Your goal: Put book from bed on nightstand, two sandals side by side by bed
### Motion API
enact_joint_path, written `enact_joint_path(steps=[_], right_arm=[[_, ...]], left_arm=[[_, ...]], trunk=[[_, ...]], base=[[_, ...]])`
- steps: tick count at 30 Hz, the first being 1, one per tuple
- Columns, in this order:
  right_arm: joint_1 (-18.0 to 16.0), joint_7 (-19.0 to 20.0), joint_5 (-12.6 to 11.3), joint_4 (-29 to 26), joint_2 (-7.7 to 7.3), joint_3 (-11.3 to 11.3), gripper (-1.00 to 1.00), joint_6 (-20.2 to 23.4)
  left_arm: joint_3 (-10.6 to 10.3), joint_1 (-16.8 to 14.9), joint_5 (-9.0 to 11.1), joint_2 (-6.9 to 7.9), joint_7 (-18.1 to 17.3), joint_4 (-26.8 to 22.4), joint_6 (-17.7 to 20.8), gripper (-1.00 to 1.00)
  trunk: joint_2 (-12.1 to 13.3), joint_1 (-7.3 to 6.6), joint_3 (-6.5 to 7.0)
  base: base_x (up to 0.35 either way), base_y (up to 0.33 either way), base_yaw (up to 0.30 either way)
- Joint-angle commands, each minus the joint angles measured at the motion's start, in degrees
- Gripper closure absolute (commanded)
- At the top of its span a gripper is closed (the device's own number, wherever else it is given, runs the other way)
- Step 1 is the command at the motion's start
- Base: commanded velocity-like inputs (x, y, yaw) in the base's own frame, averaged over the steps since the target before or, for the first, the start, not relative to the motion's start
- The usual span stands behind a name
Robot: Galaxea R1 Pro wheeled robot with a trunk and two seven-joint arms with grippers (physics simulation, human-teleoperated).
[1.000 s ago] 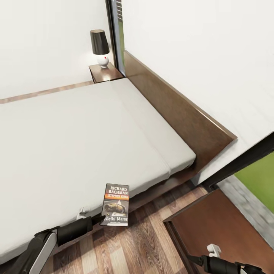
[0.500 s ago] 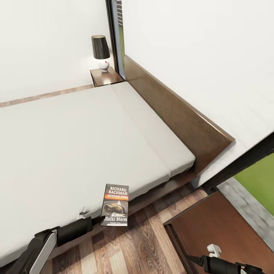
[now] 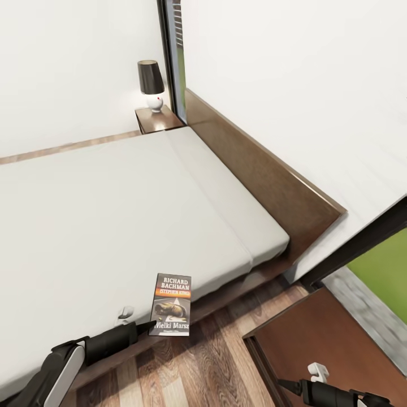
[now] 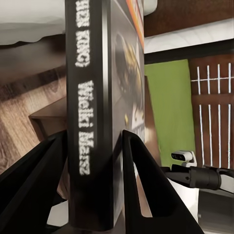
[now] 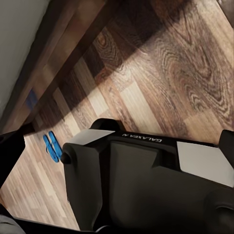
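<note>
Left tool [image 3: 151,326]: clamped on book [image 3: 172,304], held upright off the bed's [image 3: 113,226] near edge. Right tool [image 3: 287,386]: state unclear. Step: carrying book. Next, by judgement: swing to nightstand [image 3: 333,339], lay flat. Sandals [image 5: 51,146] on floor.

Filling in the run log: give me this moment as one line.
left tool: shut on book | book: lifted beside bed | near nightstand: bare | sandals: together on floor
</note>
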Motion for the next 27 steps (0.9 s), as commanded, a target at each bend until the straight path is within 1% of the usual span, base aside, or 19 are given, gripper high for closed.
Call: enact_joint_path(steps=[1, 27], right_arm=[[0.0, 0.1, -0.6, 0.0, -0.04, 0.3, -1.0, 0.6], [0.0, 0.1, -0.6, 0.0, -0.04, 0.3, -1.0, 0.6]], left_arm=[[0.0, 0.0, 0.2, 0.0, -0.1, 0.0, 0.4, 1.0], [0.0, 0.0, 0.2, -0.01, -0.1, 0.0, 0.4, 1.0]], trunk=[[0.0, 0.0, 0.06], [0.0, 0.0, 2.45]], base=[[0.0, 0.0, 0.0], [0.0, 0.0, 0.0]])
